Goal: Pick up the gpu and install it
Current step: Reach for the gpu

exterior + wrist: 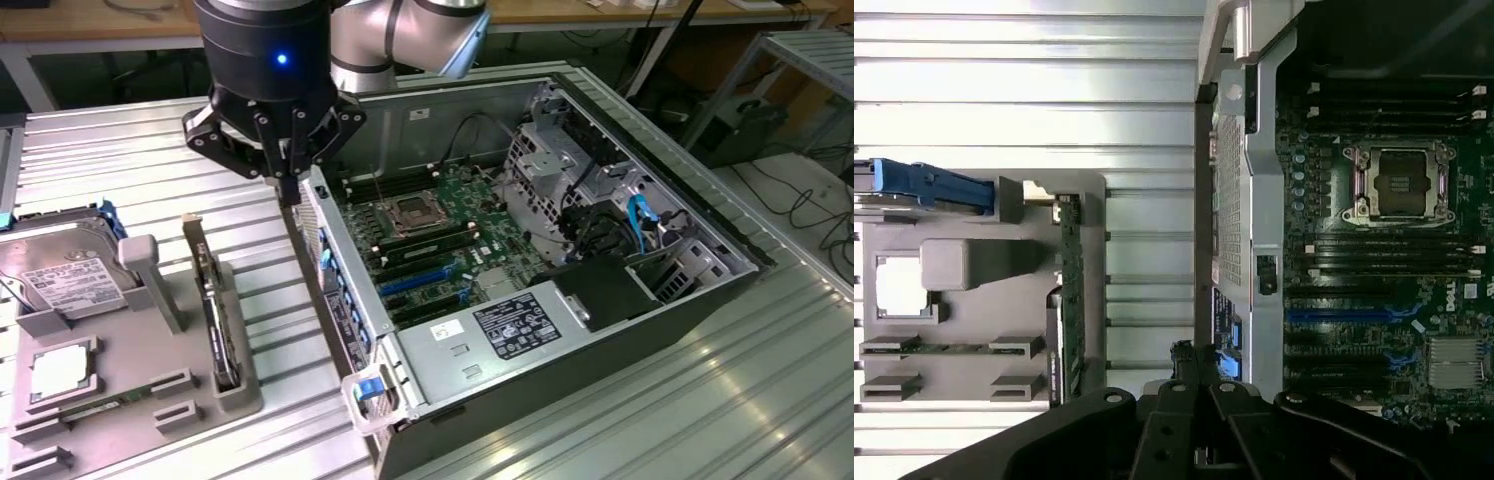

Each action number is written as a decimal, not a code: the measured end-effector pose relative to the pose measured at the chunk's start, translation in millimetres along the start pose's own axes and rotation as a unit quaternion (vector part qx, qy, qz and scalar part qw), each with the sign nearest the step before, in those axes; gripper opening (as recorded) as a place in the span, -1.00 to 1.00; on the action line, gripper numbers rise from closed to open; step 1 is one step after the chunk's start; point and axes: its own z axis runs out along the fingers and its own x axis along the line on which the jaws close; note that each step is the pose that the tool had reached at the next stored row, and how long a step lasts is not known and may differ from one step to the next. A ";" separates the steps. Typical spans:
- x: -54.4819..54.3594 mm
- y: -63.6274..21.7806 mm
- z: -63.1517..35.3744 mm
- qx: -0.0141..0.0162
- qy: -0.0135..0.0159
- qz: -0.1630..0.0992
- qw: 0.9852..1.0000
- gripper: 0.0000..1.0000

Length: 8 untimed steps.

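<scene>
- Exterior view: gripper (286,183), fingers pressed together and empty, hovers above the case wall (334,300).
- gpu (212,295) stands edgewise in the grey holder (242,396), to the exterior view's left, long axis near-to-far.

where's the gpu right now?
Exterior view's left: the gpu stands on edge in the grey holder, between the hard drive and the open PC case. The shut pincer hangs above the case's edge.
</scene>
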 end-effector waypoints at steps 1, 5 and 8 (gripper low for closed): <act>2.3 -0.1 0.2 0.000 0.000 -0.001 1.000 -0.79; 18.5 -1.5 0.6 0.000 0.000 -0.004 1.000 -0.79; 29.6 -3.1 0.9 0.000 0.000 -0.006 1.000 -0.79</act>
